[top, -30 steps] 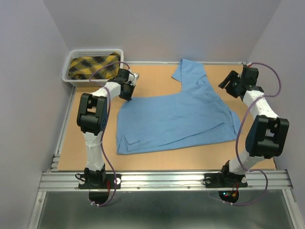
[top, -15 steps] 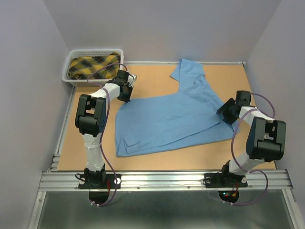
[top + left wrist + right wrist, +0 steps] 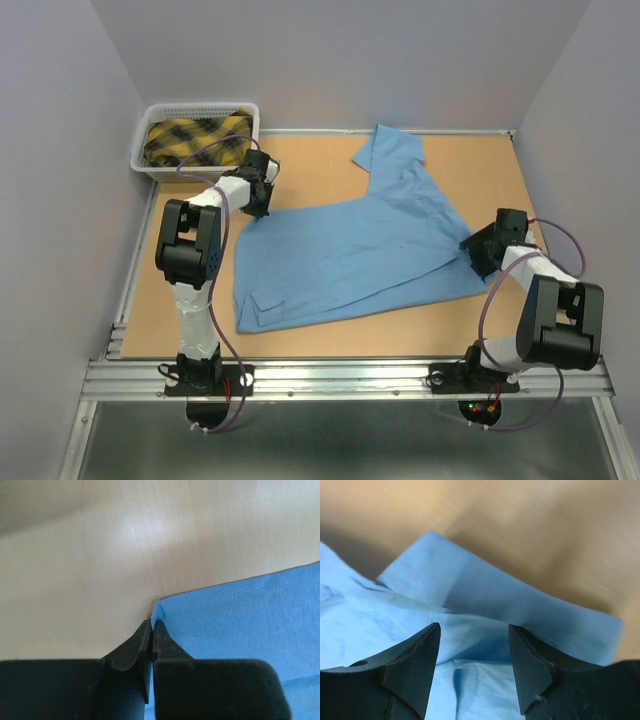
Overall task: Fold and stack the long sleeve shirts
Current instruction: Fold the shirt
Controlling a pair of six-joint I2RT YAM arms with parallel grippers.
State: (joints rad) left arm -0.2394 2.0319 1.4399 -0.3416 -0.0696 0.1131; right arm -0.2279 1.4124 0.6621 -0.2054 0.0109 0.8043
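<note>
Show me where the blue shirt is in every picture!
Top external: blue shirt spread out in the middle.
Left wrist: lower right, its corner pinched in the shut left gripper.
Right wrist: lower half, folded edge inside the open right gripper.
Shared landmark: the tan table behind it in all three.

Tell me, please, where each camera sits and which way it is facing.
Top external: above and behind, looking down on the table, blue shirt and basket; left arm and right arm show whole.
Left wrist: low, looking down at the table; the left end effector pinches the shirt's corner.
Right wrist: low over the shirt's edge; the right end effector stands open.
Shared: all three show the shirt; top external and left wrist both show that pinched corner.
</note>
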